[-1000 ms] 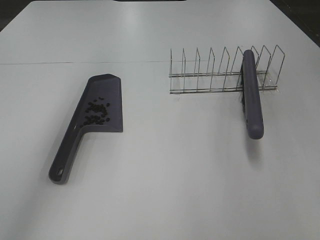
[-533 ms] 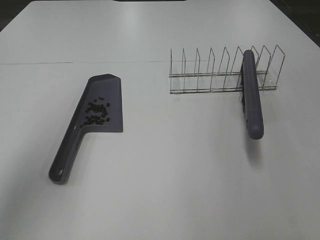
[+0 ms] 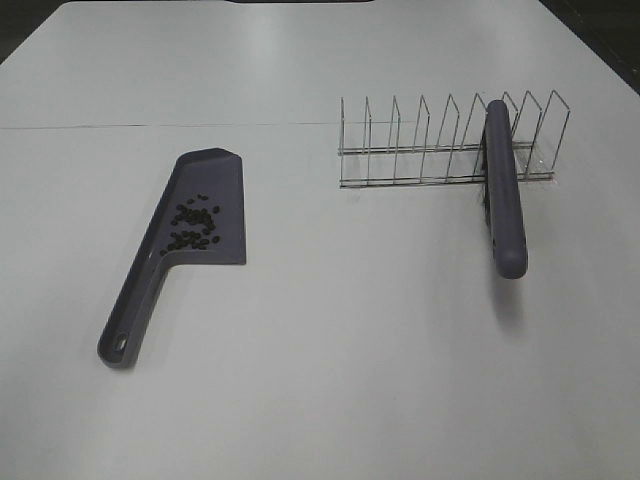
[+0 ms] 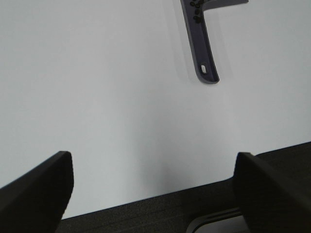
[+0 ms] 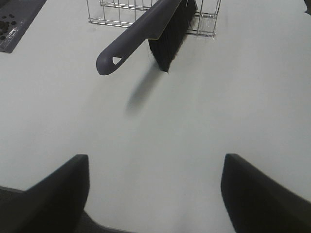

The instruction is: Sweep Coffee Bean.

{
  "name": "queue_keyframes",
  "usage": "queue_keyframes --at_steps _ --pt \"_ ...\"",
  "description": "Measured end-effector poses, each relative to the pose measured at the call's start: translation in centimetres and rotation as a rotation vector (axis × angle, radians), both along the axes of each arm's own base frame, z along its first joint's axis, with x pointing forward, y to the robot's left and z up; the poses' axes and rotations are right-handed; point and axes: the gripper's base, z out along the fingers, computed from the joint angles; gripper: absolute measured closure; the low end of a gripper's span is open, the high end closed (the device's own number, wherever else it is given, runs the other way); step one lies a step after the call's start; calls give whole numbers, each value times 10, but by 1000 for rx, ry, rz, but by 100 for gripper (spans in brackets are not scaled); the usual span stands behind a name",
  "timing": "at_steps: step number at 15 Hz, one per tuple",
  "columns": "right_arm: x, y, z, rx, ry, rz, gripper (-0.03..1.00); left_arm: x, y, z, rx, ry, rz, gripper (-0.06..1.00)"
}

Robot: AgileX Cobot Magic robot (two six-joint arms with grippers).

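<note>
Coffee beans (image 3: 195,225) lie in a small dark cluster inside the grey-purple dustpan (image 3: 215,195), left of the table's middle; its handle (image 3: 130,315) points toward the front. A few beans (image 4: 196,12) and the pan's handle (image 4: 204,48) also show in the left wrist view. The brush (image 3: 503,195) leans in the wire rack (image 3: 440,150) at the right, handle end (image 5: 114,60) raised off the table, black bristles (image 5: 172,34) hanging down. My left gripper (image 4: 153,194) and right gripper (image 5: 155,191) are both open and hold nothing, hovering at the table's near edge, outside the high view.
The wire rack (image 5: 146,12) has several upright dividers and holds only the brush. A seam line (image 3: 150,125) crosses the white table behind the dustpan. The table's dark front edge (image 4: 146,208) lies under the left gripper.
</note>
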Motion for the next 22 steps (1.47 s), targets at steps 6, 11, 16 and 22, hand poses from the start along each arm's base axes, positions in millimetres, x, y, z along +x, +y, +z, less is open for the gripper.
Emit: queue_keyframes --at_steps 6,11,16,22 --pt "0 0 0 1 0 1 31 -54 16 -25 -91 -213 27 13" --pt "0 0 0 1 -1 1 31 -69 21 -28 -141 -353 38 13" --pt "-1 0 0 2 -12 1 31 -64 20 -31 -161 -433 35 13" --pt "-1 0 0 2 -11 1 31 -64 22 -31 -139 -442 44 13"
